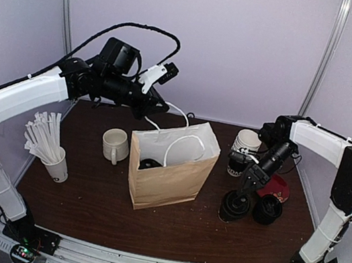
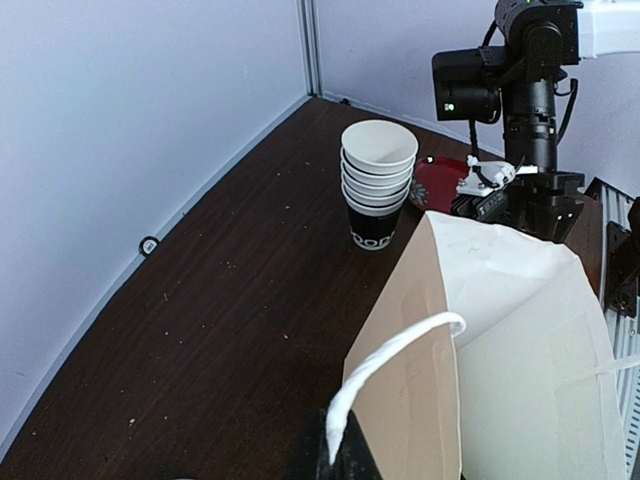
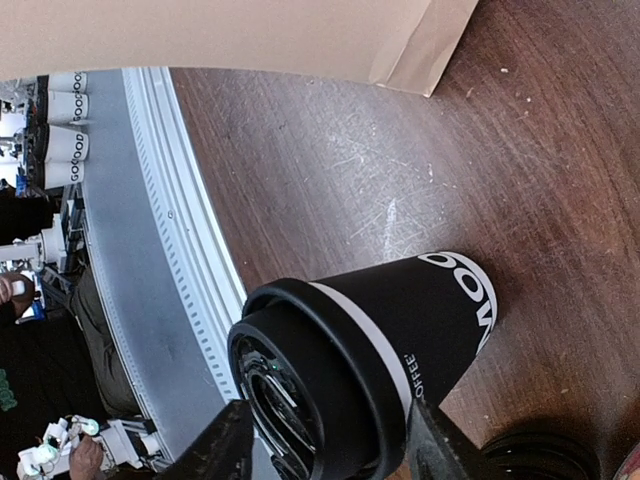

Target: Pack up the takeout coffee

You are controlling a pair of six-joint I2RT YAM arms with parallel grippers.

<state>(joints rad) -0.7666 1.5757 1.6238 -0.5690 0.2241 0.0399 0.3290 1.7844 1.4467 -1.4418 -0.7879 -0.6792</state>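
the dark wooden table [image 1: 80, 210] carries everything. biggest on it is a brown paper bag [image 1: 168, 178], white inside and standing open right under the left gripper [image 1: 161, 107]. that gripper is pinched tight on one white cord handle [image 2: 400, 345] and holds it up above the bag's mouth. down inside the bag, below those closed tips, a dark round top [image 1: 150, 164] shows; more than that i can't make out.

the right gripper [image 3: 330, 445] slants down over a coffee cup [image 3: 430, 320] that stands upright on the table. the cup is small and black, with white lettering round its side and a thin white band just under its lid [image 3: 300, 390]. the lid is black plastic with a raised rim, and it sits between the two fingers [image 3: 232, 445]. they stand close on either side of it. whether they pinch it or stand just loose of it, i can't tell.

just beside those fingers, on the side away from the bag, lies a low pile of black lids [image 1: 266, 209]. beyond them stands a stack of empty cups [image 1: 247, 144].
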